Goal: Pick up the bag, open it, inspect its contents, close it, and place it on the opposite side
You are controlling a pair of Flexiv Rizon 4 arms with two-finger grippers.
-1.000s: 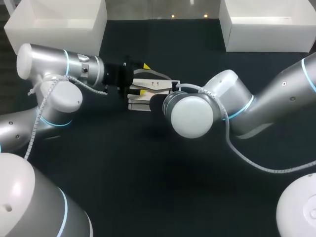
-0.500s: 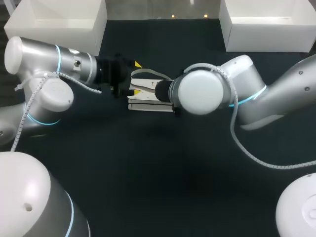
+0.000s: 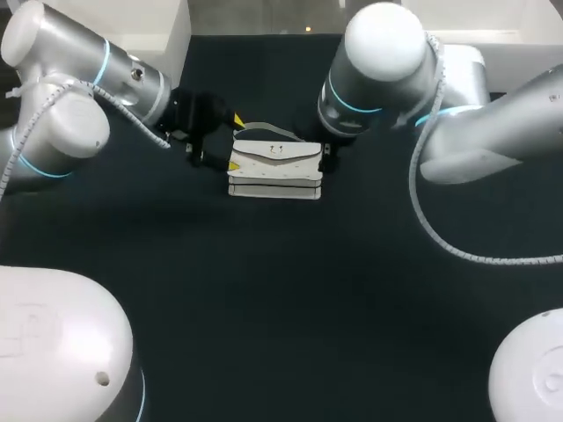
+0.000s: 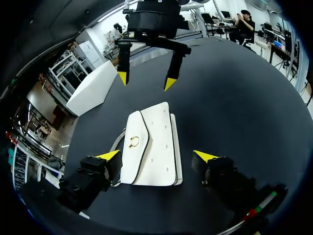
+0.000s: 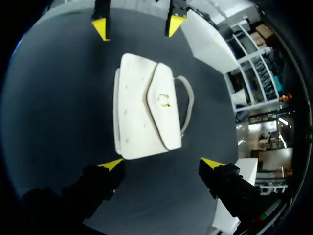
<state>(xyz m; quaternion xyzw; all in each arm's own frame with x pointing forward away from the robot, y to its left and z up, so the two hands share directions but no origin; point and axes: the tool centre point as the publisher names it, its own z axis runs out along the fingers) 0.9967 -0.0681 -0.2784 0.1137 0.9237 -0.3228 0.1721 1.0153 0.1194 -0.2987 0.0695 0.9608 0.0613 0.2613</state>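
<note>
Bag (image 3: 274, 167) lies closed, flat on the worktop (image 3: 264, 290), one end between the wide-open left end effector (image 4: 156, 156); right end effector (image 5: 162, 164) opposite, equally open, empty. Uneven closing could shove it or snag its strap (image 5: 188, 105).

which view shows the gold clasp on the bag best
Right wrist view: the clasp on the bag faces the camera squarely. Left wrist view shows it slanted; head view, only a tiny mark.
</note>
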